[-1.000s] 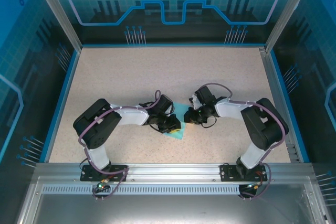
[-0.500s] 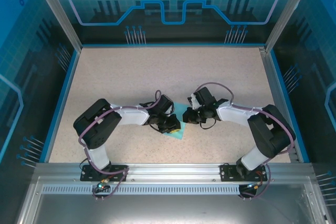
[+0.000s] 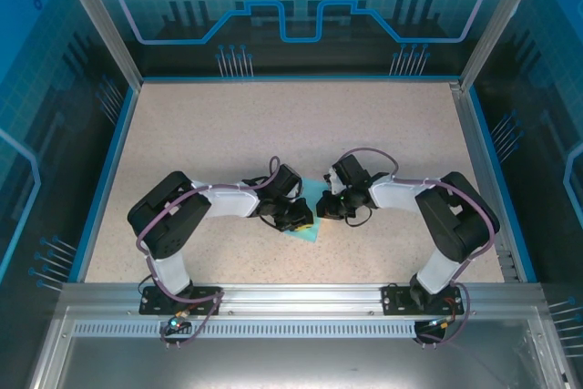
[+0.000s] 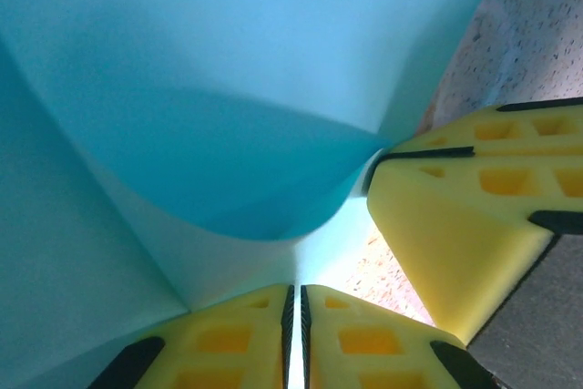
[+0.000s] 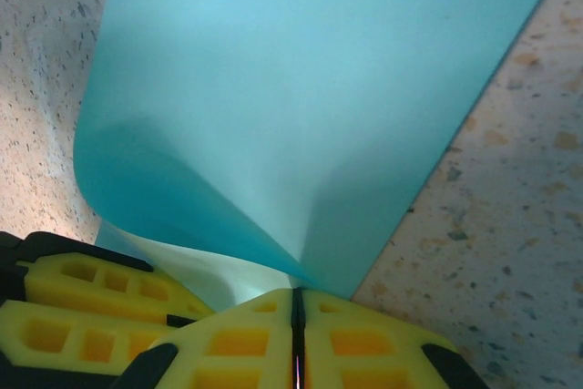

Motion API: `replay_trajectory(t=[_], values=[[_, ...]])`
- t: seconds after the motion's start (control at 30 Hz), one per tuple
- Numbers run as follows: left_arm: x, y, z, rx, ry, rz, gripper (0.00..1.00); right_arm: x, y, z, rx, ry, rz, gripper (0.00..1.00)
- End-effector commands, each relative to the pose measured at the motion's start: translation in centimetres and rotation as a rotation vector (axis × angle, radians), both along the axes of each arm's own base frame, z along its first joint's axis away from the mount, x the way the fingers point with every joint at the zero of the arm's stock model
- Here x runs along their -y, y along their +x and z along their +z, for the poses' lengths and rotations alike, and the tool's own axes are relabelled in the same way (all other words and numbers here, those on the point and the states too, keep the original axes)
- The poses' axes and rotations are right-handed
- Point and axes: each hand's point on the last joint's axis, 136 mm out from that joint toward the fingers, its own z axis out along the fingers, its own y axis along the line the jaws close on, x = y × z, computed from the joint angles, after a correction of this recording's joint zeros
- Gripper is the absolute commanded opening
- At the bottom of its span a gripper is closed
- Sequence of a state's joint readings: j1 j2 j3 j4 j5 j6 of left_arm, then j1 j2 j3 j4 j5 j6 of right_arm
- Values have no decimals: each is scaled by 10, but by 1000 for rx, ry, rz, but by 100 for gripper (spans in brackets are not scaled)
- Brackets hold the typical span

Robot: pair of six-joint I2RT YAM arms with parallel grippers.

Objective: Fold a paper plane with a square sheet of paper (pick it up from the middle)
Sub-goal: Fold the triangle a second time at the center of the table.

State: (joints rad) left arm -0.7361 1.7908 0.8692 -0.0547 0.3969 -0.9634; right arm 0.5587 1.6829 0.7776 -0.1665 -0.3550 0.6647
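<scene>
The light blue square sheet of paper (image 3: 308, 230) lies between the two arms at the table's middle, mostly covered by them. My left gripper (image 3: 299, 217) is slightly open at its near edge, the sheet (image 4: 228, 70) curling up in a bend in front of it (image 4: 293, 289). My right gripper (image 3: 328, 208) is shut on the opposite edge (image 5: 294, 293), where the paper (image 5: 301, 88) folds over toward the left. Each wrist view also catches the other gripper's yellow fingers (image 4: 446, 225) (image 5: 82, 307), close by. No dart shape is visible.
The speckled beige table (image 3: 273, 125) has free room all round the arms. Blue walls and a metal frame (image 3: 483, 143) bound it at the sides and back. A metal rail (image 3: 301, 293) runs along the near edge.
The right arm's elbow swung out to the right and came back; its gripper has shifted slightly left toward the left gripper. The left arm has held still.
</scene>
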Motion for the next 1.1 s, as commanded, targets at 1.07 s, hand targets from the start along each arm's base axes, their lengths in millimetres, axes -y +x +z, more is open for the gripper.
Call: replay_trajectory(t=[1.07], values=[[-22,24,-9,138,121,59,12,25,-18,-40,-85,-191,40,9]])
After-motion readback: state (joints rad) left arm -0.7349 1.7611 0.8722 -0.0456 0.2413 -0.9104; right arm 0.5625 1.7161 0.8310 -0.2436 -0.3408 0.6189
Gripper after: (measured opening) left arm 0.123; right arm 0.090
